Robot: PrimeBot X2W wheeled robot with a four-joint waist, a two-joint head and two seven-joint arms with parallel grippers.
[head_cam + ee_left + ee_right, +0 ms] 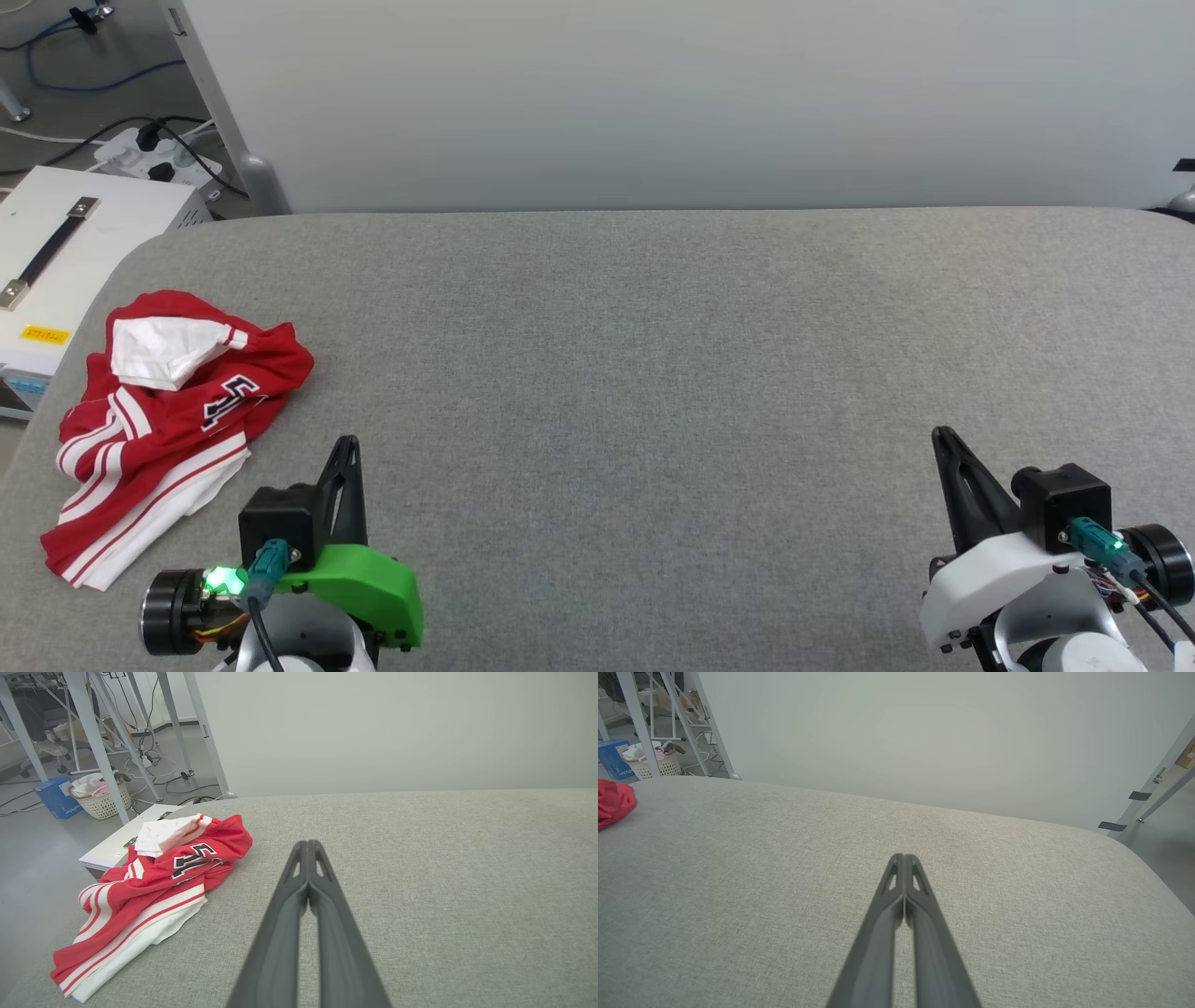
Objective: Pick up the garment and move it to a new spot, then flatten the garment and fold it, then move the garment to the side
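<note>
The garment (168,420), a red jersey with white sleeves and striped trim, lies crumpled at the left edge of the grey table (653,373). Black white-outlined letters show on its folds. My left gripper (347,446) hovers just right of it, shut and holding nothing. In the left wrist view the garment (149,891) sits left of my left gripper (308,843), whose fingers meet at the tips. My right gripper (941,437) is far off at the lower right, shut and empty. The right wrist view shows my right gripper (903,857) over bare cloth, with a red corner of the garment (614,802) at the left edge.
A white box (56,271) with a black handle stands off the table's left edge, beside a power strip (154,154) and cables. A white wall (700,93) rises behind the table. A laundry basket (100,798) and metal frame legs (93,742) stand on the floor.
</note>
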